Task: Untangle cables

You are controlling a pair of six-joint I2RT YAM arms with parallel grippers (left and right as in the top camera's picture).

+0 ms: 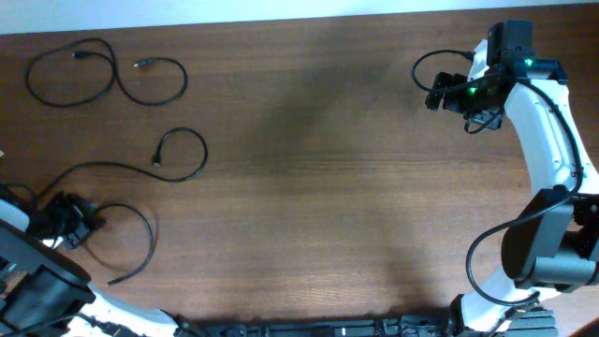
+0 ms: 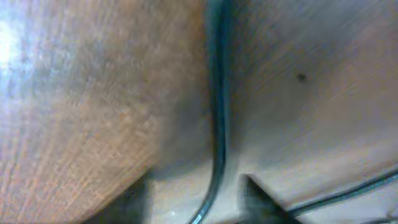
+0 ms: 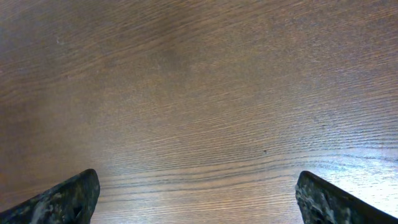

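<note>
Three thin black cables lie spread out on the left of the brown table. One makes two loops at the far left. One has a small loop and runs left toward my left gripper. One curves from that gripper round to the front. In the left wrist view a cable runs between the left fingers, which sit low on the table with a small gap on each side of it. My right gripper is open and empty over bare wood at the far right; its fingers are wide apart.
A second strand crosses the lower right of the left wrist view. A thicker black wire loops off the right arm. The table's far edge runs along the top.
</note>
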